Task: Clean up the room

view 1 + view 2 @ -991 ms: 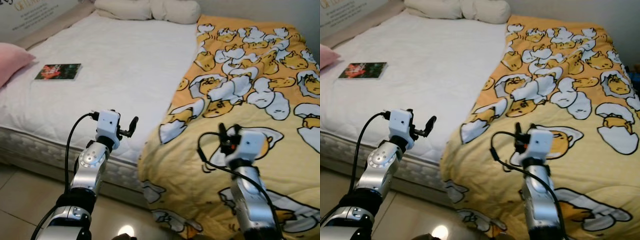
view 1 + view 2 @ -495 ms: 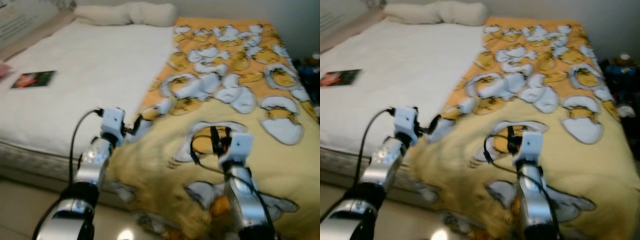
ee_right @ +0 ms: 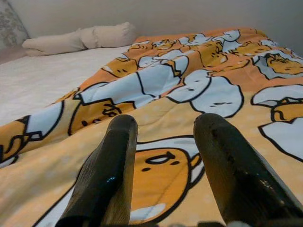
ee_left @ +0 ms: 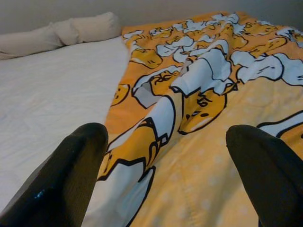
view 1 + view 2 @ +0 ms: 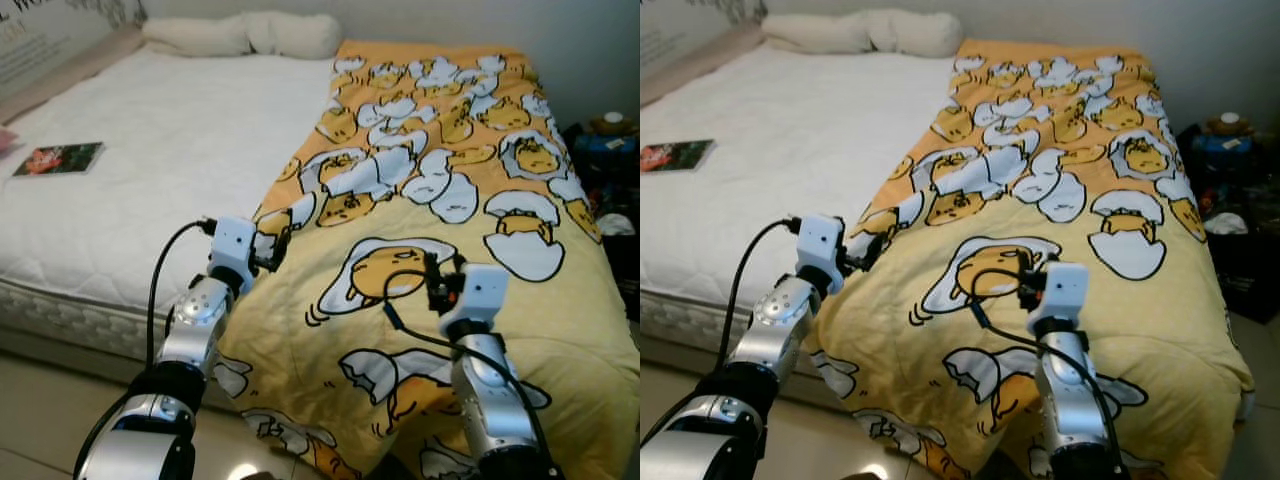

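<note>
A humanoid robot stands at the bed (image 5: 150,170), both hands parted and empty: left hand (image 5: 275,248) at the yellow egg-print blanket's (image 5: 440,230) bunched edge, right hand (image 5: 432,280) above it. Half the mattress lies bare; a book (image 5: 58,158) awaits tidying.

Pretty evenly lit, soft daylight-ish light with no hard shadows on the white mattress (image 5: 150,160) or the yellow blanket (image 5: 440,230). Both head views are sharp, no motion blur. There's a small bright glare spot on the glossy floor tiles (image 5: 245,470) at the bottom edge. Far right corner goes dim and murky. In the wrist views the black fingers (image 4: 71,175) up close are soft and out of focus, a bit of sheen on them, and the pillows (image 3: 80,38) behind look slightly hazy.
</note>
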Robot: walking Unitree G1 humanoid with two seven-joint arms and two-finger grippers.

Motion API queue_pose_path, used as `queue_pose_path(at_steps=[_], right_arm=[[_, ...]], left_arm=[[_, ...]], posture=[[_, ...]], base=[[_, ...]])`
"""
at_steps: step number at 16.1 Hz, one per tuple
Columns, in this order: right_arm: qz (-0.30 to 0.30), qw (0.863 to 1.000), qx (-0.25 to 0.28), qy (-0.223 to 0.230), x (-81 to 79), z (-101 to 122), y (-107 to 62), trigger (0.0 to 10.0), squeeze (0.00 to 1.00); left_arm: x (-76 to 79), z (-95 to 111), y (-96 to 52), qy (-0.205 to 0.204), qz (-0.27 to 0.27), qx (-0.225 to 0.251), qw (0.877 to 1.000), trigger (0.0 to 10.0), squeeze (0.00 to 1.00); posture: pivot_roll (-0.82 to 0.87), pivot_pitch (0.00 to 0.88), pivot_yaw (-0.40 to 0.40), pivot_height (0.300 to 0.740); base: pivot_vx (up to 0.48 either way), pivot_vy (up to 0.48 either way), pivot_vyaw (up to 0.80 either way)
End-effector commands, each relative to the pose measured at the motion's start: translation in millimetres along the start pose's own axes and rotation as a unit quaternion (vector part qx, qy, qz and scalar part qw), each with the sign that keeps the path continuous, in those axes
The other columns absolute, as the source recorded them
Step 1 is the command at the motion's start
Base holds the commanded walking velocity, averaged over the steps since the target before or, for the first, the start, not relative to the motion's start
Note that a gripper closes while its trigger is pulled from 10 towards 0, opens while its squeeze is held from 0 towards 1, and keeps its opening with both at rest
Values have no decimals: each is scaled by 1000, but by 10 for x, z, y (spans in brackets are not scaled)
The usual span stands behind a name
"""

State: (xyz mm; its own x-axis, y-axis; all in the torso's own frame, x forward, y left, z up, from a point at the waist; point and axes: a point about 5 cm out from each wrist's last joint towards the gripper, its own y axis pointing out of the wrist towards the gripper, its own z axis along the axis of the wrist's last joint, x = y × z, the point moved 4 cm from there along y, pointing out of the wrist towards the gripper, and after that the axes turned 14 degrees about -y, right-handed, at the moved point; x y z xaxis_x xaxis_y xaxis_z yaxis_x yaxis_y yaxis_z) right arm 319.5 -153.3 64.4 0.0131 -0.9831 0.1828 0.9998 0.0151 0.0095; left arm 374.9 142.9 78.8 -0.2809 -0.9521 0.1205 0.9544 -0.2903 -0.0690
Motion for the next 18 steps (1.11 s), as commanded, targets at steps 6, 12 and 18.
queue_pose_path(at_steps=[6, 12, 18], right_arm=[[21, 1000, 6, -8, -96, 35, 48, 10000, 0], [23, 1000, 10, -13, -102, 41, 47, 10000, 0], [31, 999, 10, -15, -125, 40, 47, 10000, 0]], left_arm=[[-54, -8, -26, 1, 11, 1, 1000, 10000, 0], [-62, -22, -38, 9, 21, 2, 1000, 10000, 0], [-101, -41, -50, 0, 39, 1, 999, 10000, 0]], posture=[[-60, 0, 41, 740], [-55, 0, 32, 740], [-48, 0, 22, 740]], base=[[0, 0, -461], [0, 0, -338], [0, 0, 0]])
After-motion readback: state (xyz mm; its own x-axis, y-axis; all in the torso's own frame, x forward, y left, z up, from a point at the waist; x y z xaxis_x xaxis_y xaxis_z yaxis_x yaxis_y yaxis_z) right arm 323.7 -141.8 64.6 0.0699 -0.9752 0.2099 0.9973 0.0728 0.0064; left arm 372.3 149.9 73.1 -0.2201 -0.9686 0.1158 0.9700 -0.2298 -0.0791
